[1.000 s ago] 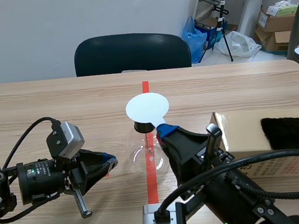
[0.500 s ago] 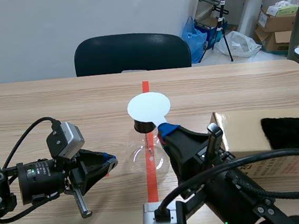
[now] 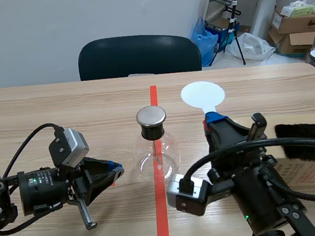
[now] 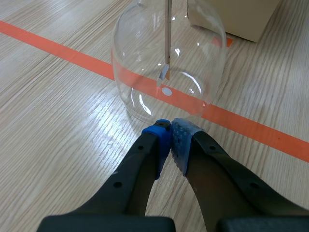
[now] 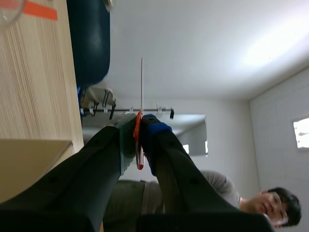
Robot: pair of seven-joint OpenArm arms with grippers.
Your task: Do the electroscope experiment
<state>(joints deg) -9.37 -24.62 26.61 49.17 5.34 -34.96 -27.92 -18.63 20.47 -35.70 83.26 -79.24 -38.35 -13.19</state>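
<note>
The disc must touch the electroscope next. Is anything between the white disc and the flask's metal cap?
Nothing visible does. The white disc sits off to the side of the metal cap, apart from it, and the gap between them shows only table.

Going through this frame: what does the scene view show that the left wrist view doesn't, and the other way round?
Only the scene view: the metal cap on the flask, the white disc clamped in the right gripper, the black cloth on the cardboard box, and the chair. Only the left wrist view: the foil piece at the lower end of the rod inside the glass, and the left gripper seen shut on nothing, its tips close to the bulb. Both: flask, left gripper, box, orange tape line.
</note>
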